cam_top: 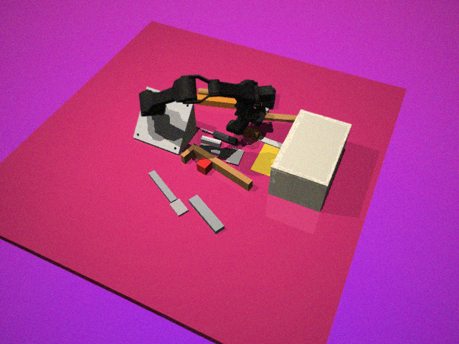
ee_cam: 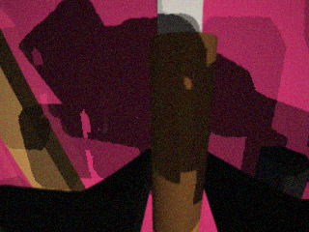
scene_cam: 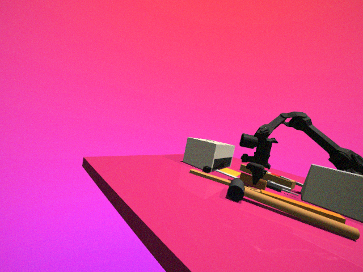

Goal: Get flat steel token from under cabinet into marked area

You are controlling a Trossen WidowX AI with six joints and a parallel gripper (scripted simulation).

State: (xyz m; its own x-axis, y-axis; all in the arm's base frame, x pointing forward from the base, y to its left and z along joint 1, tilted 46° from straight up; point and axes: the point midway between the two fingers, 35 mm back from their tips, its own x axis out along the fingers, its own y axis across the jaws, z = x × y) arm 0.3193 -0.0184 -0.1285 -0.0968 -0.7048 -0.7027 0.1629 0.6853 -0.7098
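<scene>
My gripper [cam_top: 247, 127] [scene_cam: 256, 182] [ee_cam: 176, 156] is shut on the brown wooden handle [cam_top: 252, 133] [scene_cam: 245, 179] [ee_cam: 182, 116] of a tool, low over the table. Its pale flat blade [cam_top: 271, 142] [ee_cam: 180, 7] points toward the cabinet [cam_top: 311, 147] [scene_cam: 199, 152]. Whether the tool touches the table is unclear. The yellow marked area [cam_top: 264, 160] [scene_cam: 229, 171] lies in front of the cabinet, partly hidden by it in the top view. A dark opening [scene_cam: 222, 163] shows at the cabinet's bottom front. I cannot make out the token.
A wooden L-shaped stick [cam_top: 232, 172], red cube [cam_top: 204, 165], screwdriver [cam_top: 226, 137] and grey plate [cam_top: 235, 157] lie nearby. A thin stick [cam_top: 281, 117] [scene_cam: 211, 176], orange bar [cam_top: 219, 101] and black-headed mallet [scene_cam: 235, 190] lie on the other side. A small black block [scene_cam: 206, 169] is near the cabinet.
</scene>
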